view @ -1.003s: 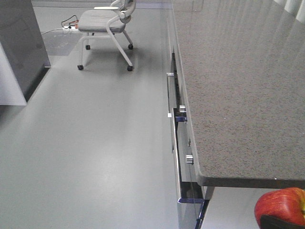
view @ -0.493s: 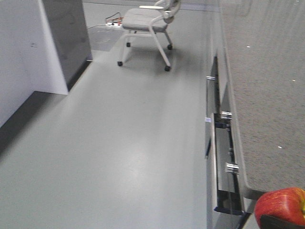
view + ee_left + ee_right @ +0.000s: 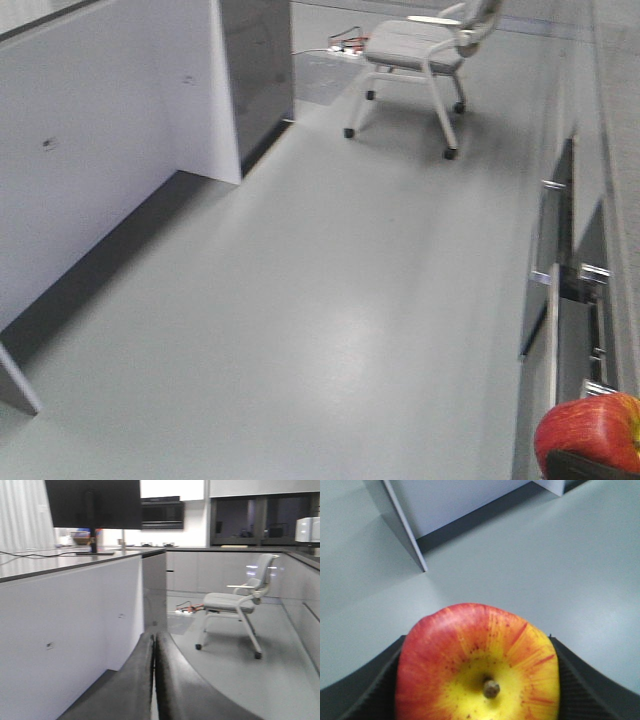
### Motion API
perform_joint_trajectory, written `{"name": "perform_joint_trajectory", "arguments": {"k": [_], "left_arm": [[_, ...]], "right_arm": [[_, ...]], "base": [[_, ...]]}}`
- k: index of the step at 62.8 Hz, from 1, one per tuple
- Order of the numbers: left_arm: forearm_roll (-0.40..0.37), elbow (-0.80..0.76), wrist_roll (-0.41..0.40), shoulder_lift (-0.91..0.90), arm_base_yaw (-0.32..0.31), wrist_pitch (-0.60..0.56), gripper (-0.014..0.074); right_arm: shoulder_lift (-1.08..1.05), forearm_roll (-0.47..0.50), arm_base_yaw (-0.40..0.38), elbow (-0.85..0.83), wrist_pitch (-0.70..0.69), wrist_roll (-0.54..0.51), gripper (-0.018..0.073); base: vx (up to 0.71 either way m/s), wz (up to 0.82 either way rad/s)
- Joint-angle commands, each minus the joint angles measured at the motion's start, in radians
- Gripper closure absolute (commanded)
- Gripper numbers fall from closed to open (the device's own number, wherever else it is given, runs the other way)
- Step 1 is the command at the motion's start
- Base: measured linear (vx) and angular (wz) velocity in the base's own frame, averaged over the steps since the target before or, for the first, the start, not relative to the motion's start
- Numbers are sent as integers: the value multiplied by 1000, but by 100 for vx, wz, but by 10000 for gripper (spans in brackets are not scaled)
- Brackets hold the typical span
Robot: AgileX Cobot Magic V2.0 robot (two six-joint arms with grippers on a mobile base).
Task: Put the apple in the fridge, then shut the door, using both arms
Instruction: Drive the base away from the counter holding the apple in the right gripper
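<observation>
Right wrist view: right claw point(image 3: 479, 685) grips the apple point(image 3: 477, 660); left claw point(image 3: 153, 641) pressed closed.

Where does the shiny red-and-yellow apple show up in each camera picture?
Front view: red-and-yellow apple in the bottom right corner.
Left wrist view: not in it.
Right wrist view: apple low centre, between black fingers.
Shared landmark: grey wheeled chair, in front and left wrist views.
</observation>
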Motion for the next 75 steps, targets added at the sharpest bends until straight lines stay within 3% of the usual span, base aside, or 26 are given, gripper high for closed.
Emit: {"name": "perform_joint_trajectory", "arguments": {"k": [1,75], "left_arm": [[-9,21,-5,-15,1,-75,603],[-9,21,-5,-15,1,-75,603]], "right_arm": [[5,5,3,-30,-75,-8,204],[5,5,3,-30,-72,-8,204]], "base": [[-2,45],[-5,55]]}}
